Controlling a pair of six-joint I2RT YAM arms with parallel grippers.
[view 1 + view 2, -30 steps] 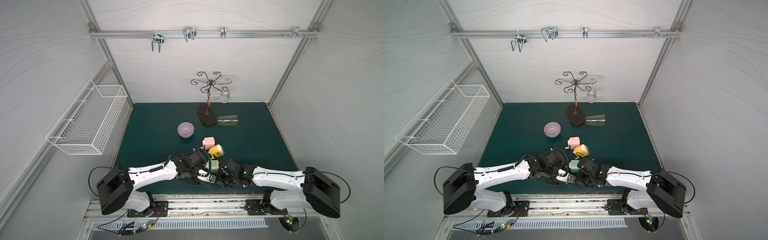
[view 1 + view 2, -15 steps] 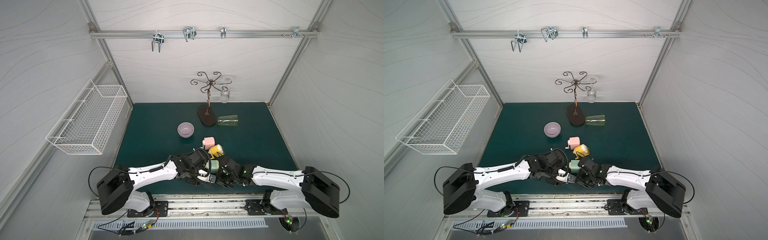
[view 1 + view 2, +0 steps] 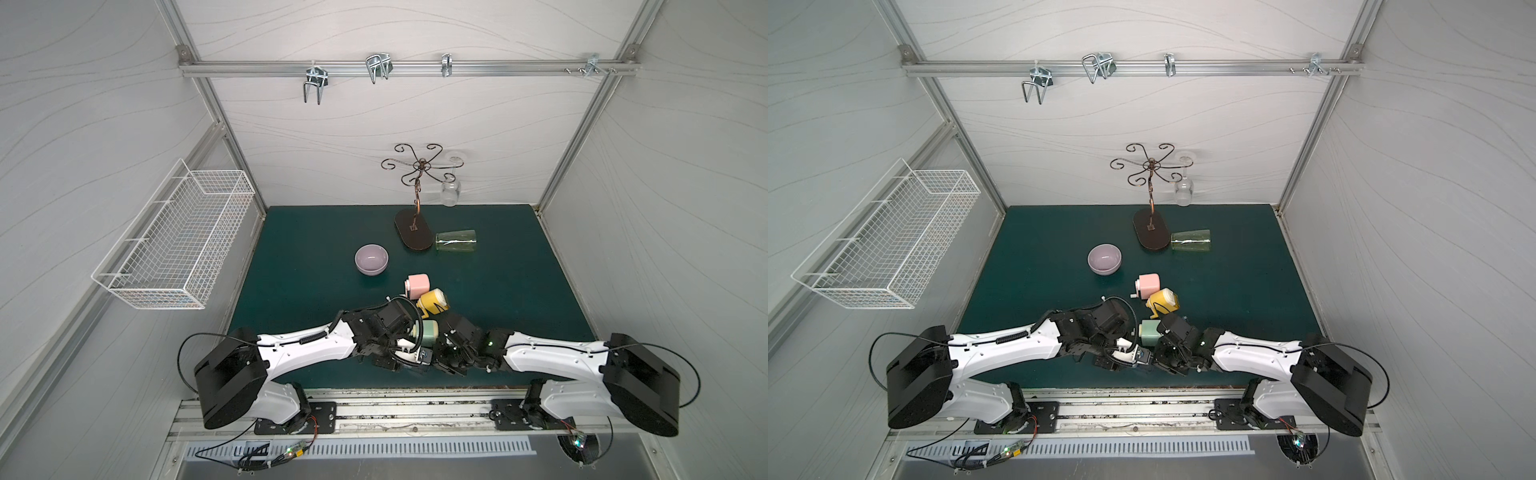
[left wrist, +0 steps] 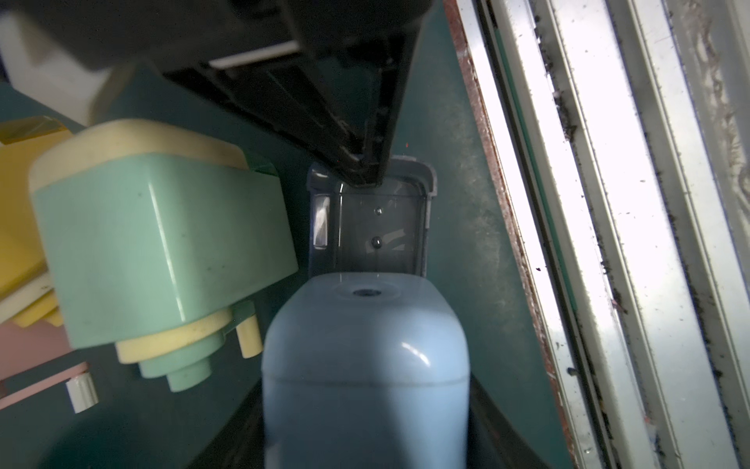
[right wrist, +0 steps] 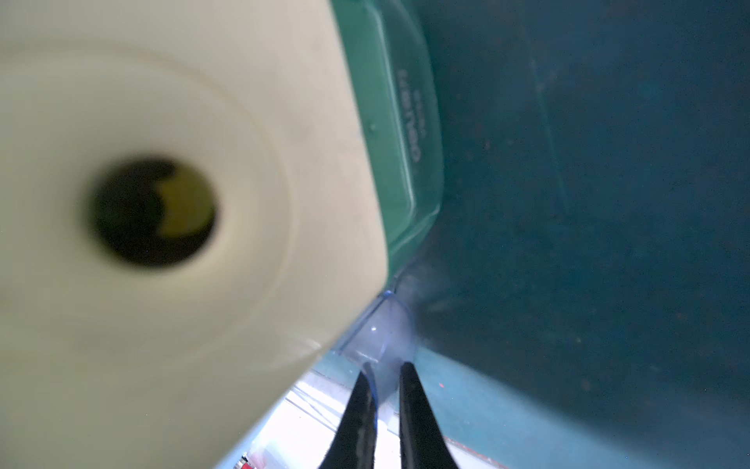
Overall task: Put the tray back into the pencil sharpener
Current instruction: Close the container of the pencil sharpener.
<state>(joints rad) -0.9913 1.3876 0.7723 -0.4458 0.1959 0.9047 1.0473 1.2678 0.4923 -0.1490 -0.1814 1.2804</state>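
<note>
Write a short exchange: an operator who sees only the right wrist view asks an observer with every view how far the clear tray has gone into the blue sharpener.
Operator: Is the tray in yet?
Observer: Only partly. In the left wrist view one end of the tray is inside the blue sharpener and the rest sticks out.
Operator: What steadies the sharpener?
Observer: The left gripper clamps its sides.
Operator: What lies beyond the green sharpener?
Observer: A yellow sharpener, then a pink sharpener.
</note>
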